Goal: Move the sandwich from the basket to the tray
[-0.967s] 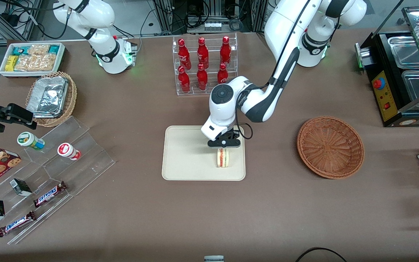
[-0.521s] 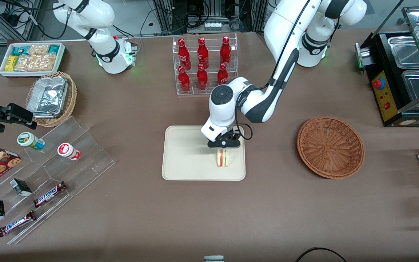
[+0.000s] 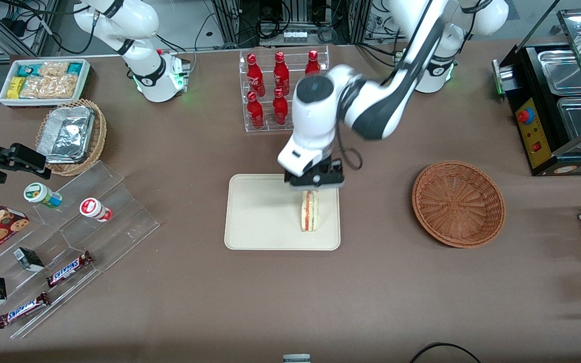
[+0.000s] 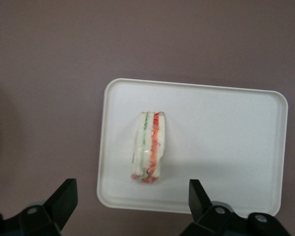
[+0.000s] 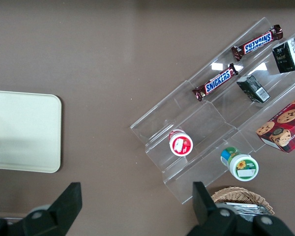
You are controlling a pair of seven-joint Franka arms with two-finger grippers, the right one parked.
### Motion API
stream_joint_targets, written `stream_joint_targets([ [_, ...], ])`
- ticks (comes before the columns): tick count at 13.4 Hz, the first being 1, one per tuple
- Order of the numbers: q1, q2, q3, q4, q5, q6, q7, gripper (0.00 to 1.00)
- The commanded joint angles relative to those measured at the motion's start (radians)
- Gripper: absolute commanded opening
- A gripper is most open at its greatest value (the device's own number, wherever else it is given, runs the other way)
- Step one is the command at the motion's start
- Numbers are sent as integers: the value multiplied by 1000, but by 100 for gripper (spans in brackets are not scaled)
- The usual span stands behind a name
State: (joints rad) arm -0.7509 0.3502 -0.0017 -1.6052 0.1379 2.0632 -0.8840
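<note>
The sandwich (image 3: pixel 309 212) stands on its edge on the cream tray (image 3: pixel 260 217), near the tray's side that faces the basket; red and green filling shows along its cut edge. It also shows in the left wrist view (image 4: pixel 148 147) on the tray (image 4: pixel 226 147). My left gripper (image 3: pixel 314 182) is open and empty, raised above the sandwich over the tray's edge farther from the front camera. Its fingertips (image 4: pixel 66 194) stand wide apart, clear of the sandwich. The reddish-brown wicker basket (image 3: pixel 458 202) sits empty toward the working arm's end of the table.
A clear rack of red bottles (image 3: pixel 283 88) stands farther from the front camera than the tray. A clear stepped shelf with snacks (image 3: pixel 68 237), a foil-filled tan basket (image 3: pixel 71 136) and a white snack bin (image 3: pixel 43 80) lie toward the parked arm's end. A black appliance (image 3: pixel 558 101) stands near the basket.
My left gripper has let go of the sandwich and risen straight up from it. The sandwich stays standing on the tray.
</note>
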Motion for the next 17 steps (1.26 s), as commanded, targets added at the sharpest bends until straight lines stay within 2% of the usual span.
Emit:
stream_joint_targets([
  [1,7,-138,9,-44,20,-109,-6,100],
  [4,31,-276,61,-85,19,-149,78,100],
  [8,33,-399,150,-99,11,-306,249,100],
  [12,34,-545,297,-199,11,-328,440,100],
  [17,34,-599,457,-213,9,-341,603,100],
])
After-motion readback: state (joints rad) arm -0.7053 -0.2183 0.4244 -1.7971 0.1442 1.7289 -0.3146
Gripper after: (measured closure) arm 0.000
